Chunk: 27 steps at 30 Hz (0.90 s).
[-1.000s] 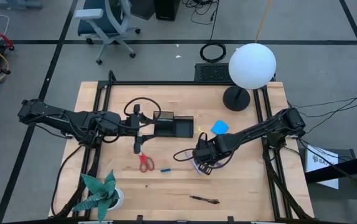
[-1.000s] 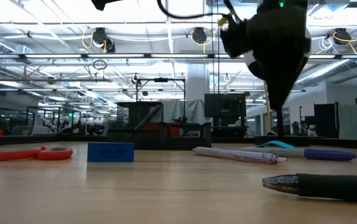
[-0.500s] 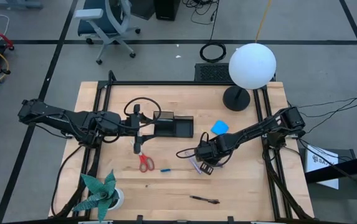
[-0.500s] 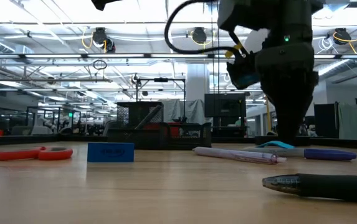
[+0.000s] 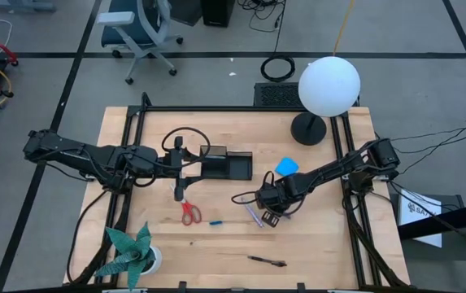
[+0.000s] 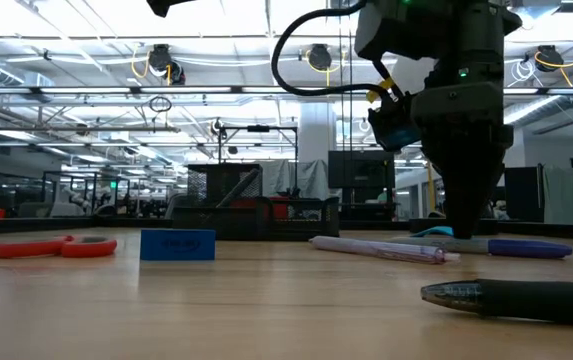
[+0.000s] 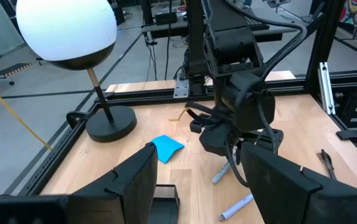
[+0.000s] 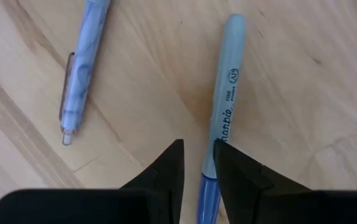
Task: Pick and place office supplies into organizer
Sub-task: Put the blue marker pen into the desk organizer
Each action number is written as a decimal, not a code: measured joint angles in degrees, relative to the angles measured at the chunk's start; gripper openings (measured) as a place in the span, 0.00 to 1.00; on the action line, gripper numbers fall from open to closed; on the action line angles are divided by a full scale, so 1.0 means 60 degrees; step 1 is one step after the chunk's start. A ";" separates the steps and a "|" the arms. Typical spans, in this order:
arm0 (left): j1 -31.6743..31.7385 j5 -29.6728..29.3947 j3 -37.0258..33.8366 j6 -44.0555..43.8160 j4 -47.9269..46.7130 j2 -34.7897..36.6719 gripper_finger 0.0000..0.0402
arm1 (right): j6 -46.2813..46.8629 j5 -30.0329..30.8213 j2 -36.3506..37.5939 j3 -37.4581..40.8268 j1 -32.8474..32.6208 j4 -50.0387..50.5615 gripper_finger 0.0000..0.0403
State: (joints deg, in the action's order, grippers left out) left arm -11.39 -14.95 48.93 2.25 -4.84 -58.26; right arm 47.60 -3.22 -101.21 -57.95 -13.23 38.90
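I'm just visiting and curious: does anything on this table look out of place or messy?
Nothing is broken or spilled. The supplies just lie scattered on the table: scissors, pens, a dark pen and a blue notepad, all outside the black organizer. The right gripper is down at the pens.

My right claw (image 8: 194, 163) hangs over a marker (image 8: 218, 127), with a pen (image 8: 83, 62) just beside it. The organizer (image 5: 226, 165) sits mid-table off my left claw (image 5: 185, 168), scissors (image 5: 190, 212) nearer the front edge, and the notepad (image 5: 286, 167) lies between organizer and lamp base (image 5: 308, 129).
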 joint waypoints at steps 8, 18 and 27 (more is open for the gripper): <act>0.0000 0.0001 0.0000 -0.0037 0.0004 0.0000 0.60 | -0.0394 -0.0012 -0.0015 0.0011 0.0303 0.0283 0.20; -0.0001 0.0005 0.0000 -0.0045 0.0000 0.0000 0.60 | -0.0747 0.0324 -0.0033 0.0018 0.0524 0.0483 0.21; -0.0001 0.0005 0.0000 -0.0104 0.0004 0.0000 0.60 | -0.0883 0.0281 -0.0040 0.0025 0.0509 0.0650 0.21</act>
State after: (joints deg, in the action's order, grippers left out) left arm -11.40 -14.92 48.93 1.62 -4.82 -58.26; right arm 42.30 -1.54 -101.45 -57.80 -10.18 42.80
